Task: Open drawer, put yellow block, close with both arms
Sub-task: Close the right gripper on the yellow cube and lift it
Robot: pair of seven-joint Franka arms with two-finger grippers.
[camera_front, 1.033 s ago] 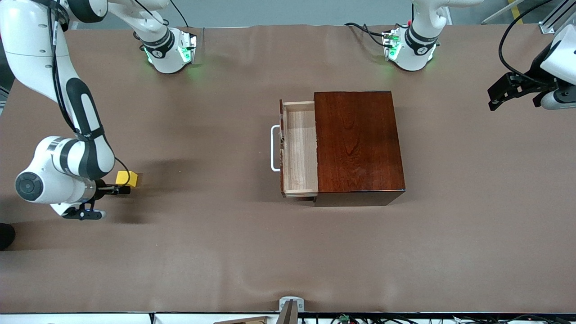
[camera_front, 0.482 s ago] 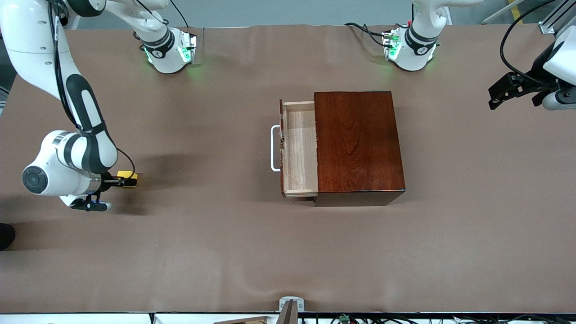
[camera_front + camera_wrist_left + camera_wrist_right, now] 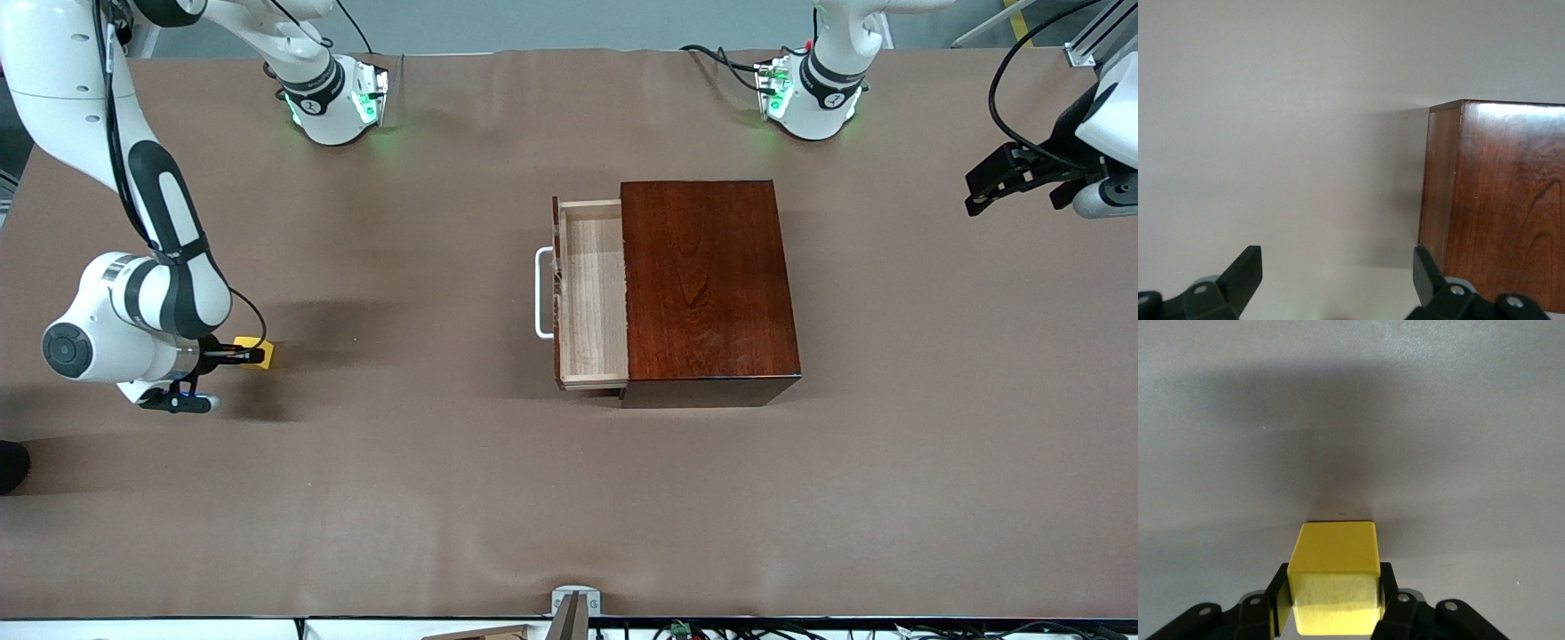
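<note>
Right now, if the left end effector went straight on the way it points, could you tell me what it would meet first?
Probably the bare table: the open left end effector points down past the dark box, which sits just off its line, though depth is unclear.

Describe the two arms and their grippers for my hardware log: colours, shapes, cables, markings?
Both are white, rounded, jointed arms with dark grey joint bands and green-lit bases. A thin black cable runs along the right arm; black cables loop by the left arm. The right gripper and left gripper have black fingers with small silver screws.

Right claw [image 3: 1333, 603] clamped on yellow block [image 3: 1333, 577].
</note>
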